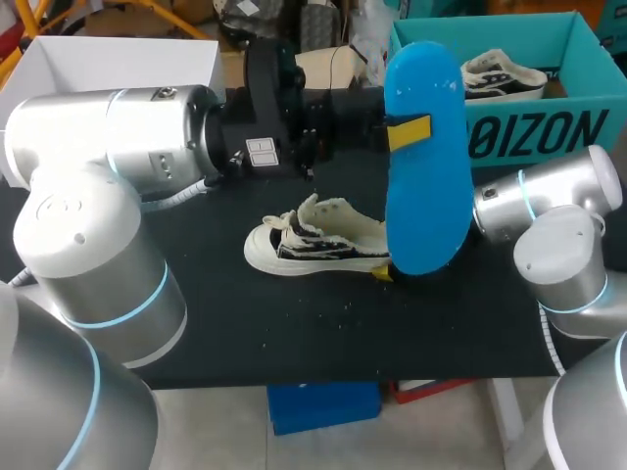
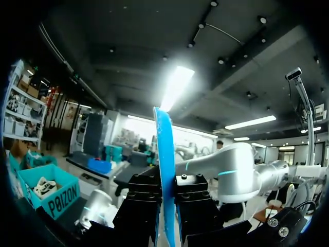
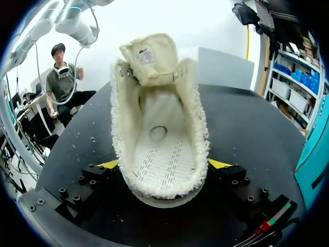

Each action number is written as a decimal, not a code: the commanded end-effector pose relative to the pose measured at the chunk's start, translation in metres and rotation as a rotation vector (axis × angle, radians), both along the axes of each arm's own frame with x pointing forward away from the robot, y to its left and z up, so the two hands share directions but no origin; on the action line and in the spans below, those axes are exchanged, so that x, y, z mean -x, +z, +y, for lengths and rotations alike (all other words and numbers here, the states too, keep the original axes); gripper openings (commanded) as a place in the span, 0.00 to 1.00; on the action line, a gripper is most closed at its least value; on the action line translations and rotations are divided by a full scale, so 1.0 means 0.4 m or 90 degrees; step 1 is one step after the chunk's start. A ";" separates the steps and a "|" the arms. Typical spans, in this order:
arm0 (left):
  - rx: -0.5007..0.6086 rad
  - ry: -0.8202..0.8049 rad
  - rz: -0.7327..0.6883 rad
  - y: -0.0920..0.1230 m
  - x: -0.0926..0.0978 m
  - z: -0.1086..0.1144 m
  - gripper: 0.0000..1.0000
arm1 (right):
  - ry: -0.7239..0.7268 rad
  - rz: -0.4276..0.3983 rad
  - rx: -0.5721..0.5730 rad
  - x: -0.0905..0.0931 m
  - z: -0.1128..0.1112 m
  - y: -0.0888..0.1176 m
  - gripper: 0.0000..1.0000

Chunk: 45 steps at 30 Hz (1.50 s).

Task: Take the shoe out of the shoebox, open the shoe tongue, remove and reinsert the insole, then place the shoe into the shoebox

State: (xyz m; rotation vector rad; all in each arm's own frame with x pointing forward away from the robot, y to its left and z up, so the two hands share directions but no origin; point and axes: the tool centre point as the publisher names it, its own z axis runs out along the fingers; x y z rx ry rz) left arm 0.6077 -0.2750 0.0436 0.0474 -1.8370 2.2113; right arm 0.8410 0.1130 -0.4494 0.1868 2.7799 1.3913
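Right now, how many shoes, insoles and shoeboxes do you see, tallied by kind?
Shoes: 2 (open shoe, boxed shoe)
Insoles: 1 (blue insole)
Shoeboxes: 1 (teal shoebox)
Total: 4

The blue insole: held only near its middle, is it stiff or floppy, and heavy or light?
Probably fairly stiff: the blue insole stands upright and straight though the left gripper pinches it only near its middle. Likely light: the left wrist view shows it edge-on as a thin sheet. Pushed into the shoe, it may flex.
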 end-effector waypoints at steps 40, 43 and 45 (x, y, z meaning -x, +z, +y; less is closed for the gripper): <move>0.000 0.002 0.000 -0.002 0.004 -0.003 0.00 | 0.025 0.072 0.487 -0.045 -0.050 0.069 1.00; 0.000 0.002 0.000 -0.002 0.004 -0.003 0.00 | 0.022 0.068 0.504 -0.044 -0.042 0.069 1.00; 0.000 0.002 0.000 -0.002 0.004 -0.003 0.00 | 0.023 0.066 0.508 -0.044 -0.036 0.065 1.00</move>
